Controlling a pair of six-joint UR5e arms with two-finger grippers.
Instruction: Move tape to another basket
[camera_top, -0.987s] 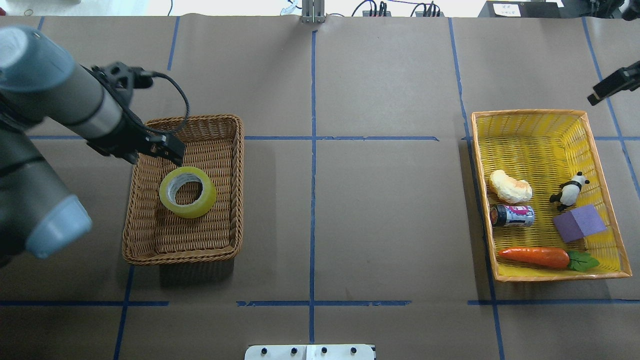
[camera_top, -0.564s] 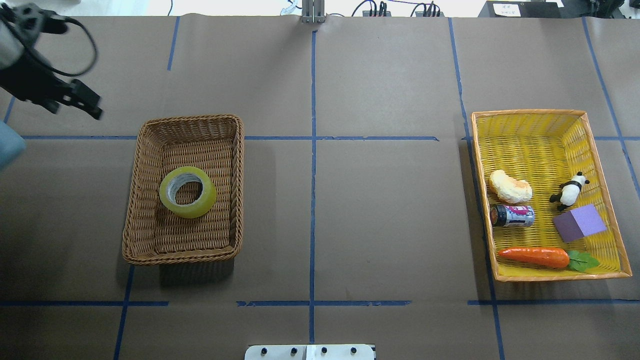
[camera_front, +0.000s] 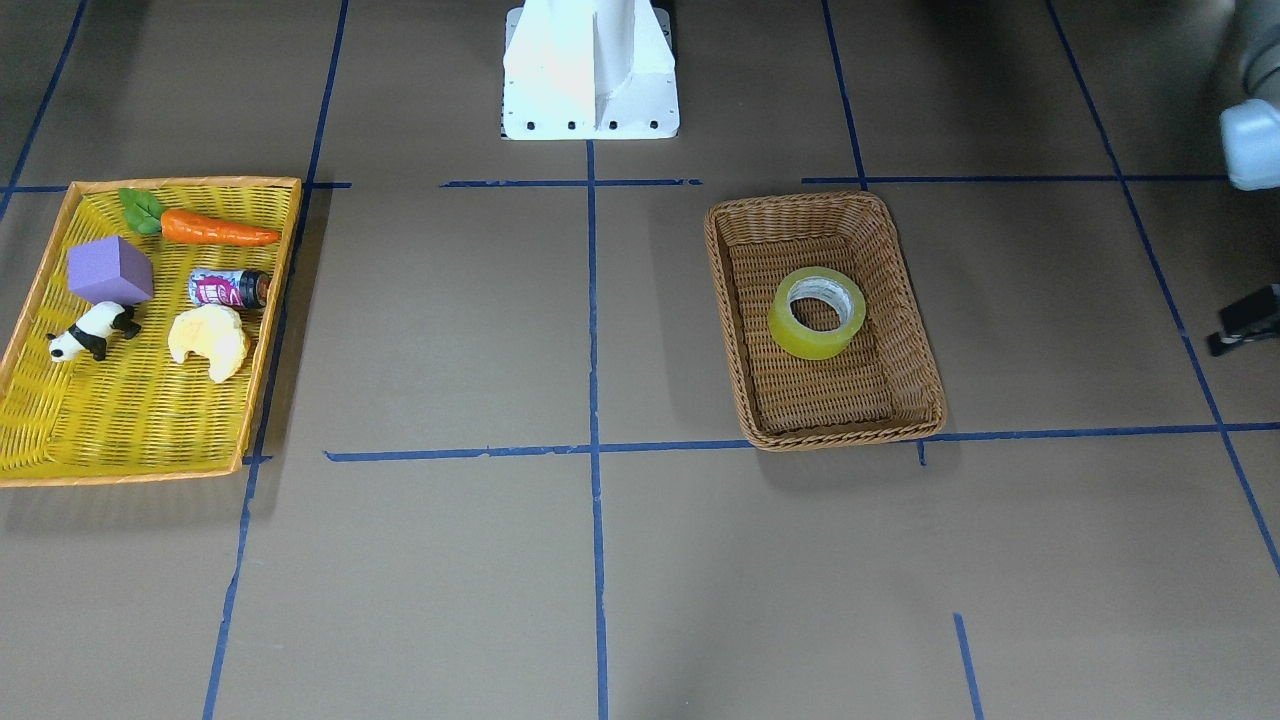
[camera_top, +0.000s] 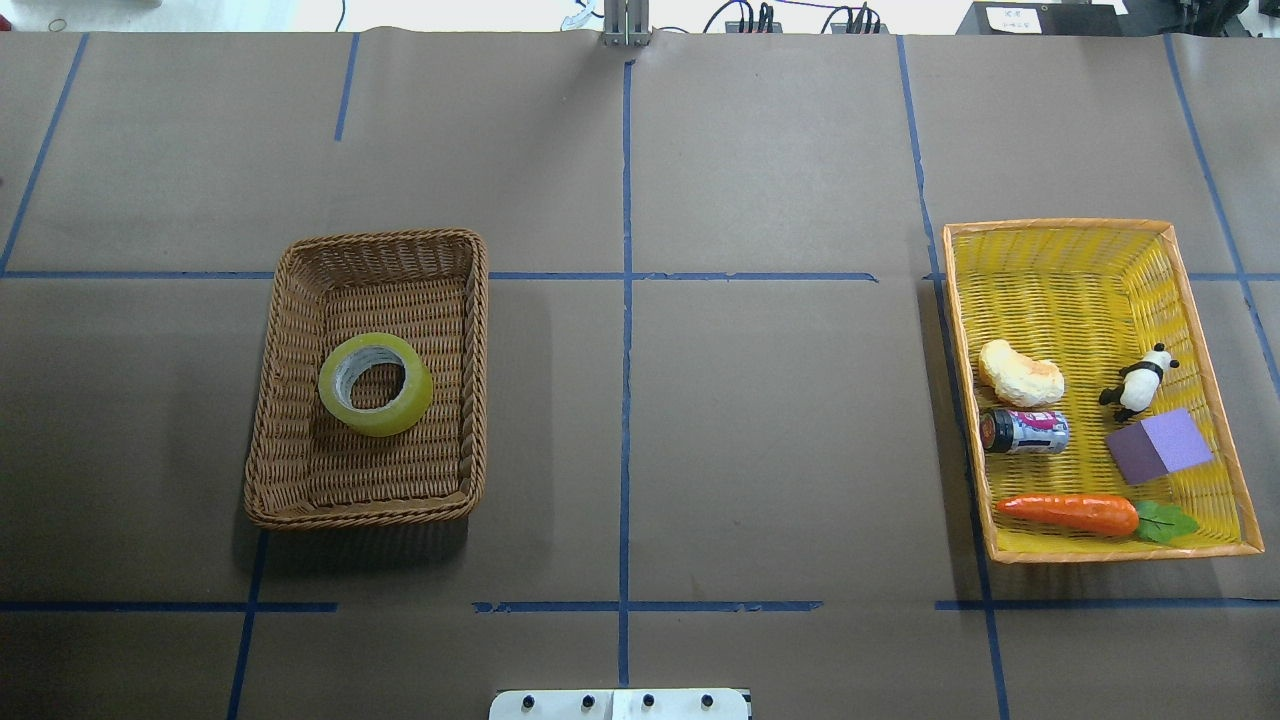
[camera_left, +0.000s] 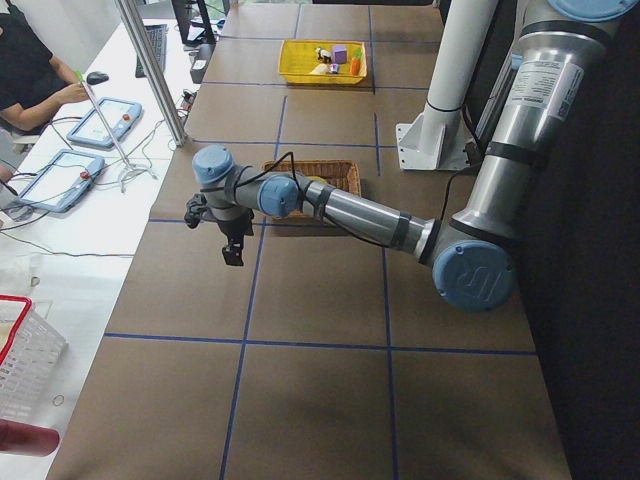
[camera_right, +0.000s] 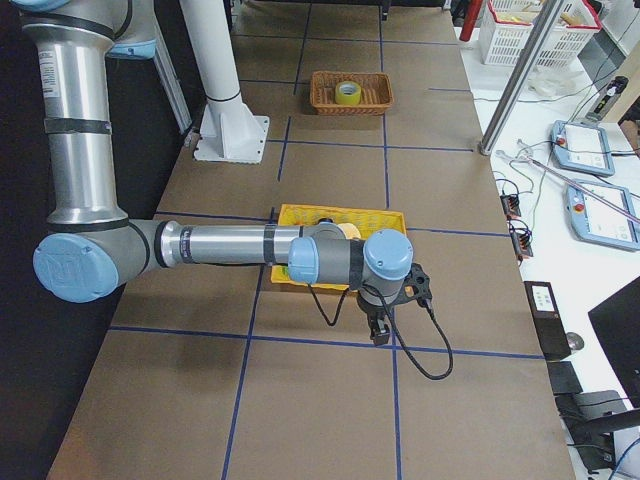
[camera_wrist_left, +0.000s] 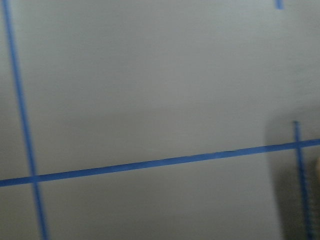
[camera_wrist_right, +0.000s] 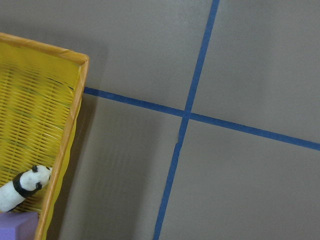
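The yellow-green tape (camera_top: 376, 384) lies flat in the brown wicker basket (camera_top: 370, 245) on the table's left half. It also shows in the front-facing view (camera_front: 817, 312) and the exterior right view (camera_right: 348, 92). My left gripper (camera_left: 232, 252) hangs over bare table, well off the basket's outer side. Only a dark tip of it shows at the front-facing view's right edge (camera_front: 1245, 320), so I cannot tell whether it is open. My right gripper (camera_right: 380, 330) is beyond the yellow tray's outer side. I cannot tell its state.
The yellow tray (camera_top: 1060, 228) at the right holds a croissant toy (camera_top: 1020, 373), a can (camera_top: 1025, 431), a panda (camera_top: 1140, 380), a purple block (camera_top: 1160, 447) and a carrot (camera_top: 1070, 513). The white robot base (camera_front: 590, 70) stands at the near middle edge.
My left arm has pulled away from above the tape, outward to the left and out of the overhead view. The right gripper has also left that view. The tape has stayed in the basket.
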